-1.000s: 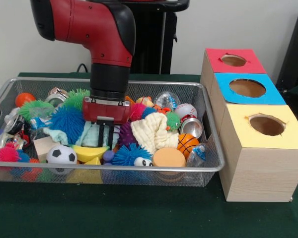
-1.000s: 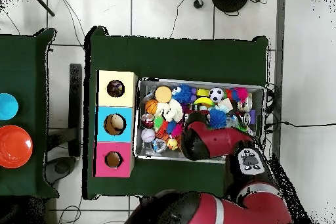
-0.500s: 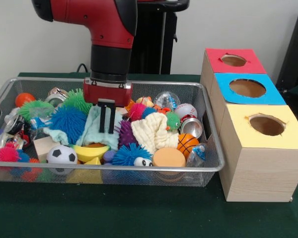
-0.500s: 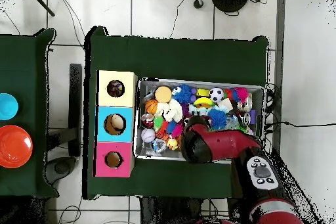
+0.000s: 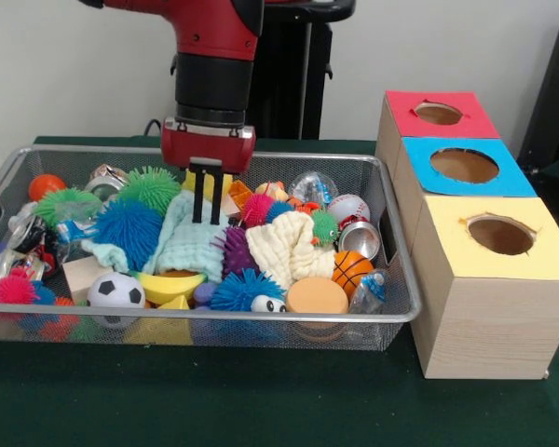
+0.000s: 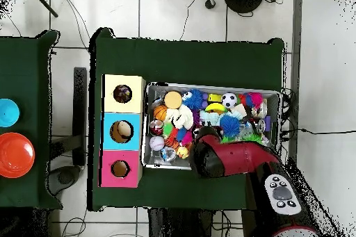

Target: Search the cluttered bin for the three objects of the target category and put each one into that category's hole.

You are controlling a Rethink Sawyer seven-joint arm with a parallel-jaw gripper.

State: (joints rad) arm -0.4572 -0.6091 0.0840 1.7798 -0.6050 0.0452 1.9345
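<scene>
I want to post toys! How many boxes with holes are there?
3, in a row beside the bin. In the front view, the red-topped box is farthest back, the blue-topped box is in the middle and the yellow-topped box is nearest. None looks hidden.

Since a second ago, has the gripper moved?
Yes. The gripper has risen, measured against the bin's far rim: its red body was below that rim, and now sits level with it, its tips just over the mint towel.

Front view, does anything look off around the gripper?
No. The gripper is closed and empty, its tips just above the mint waffle towel in the bin.
</scene>
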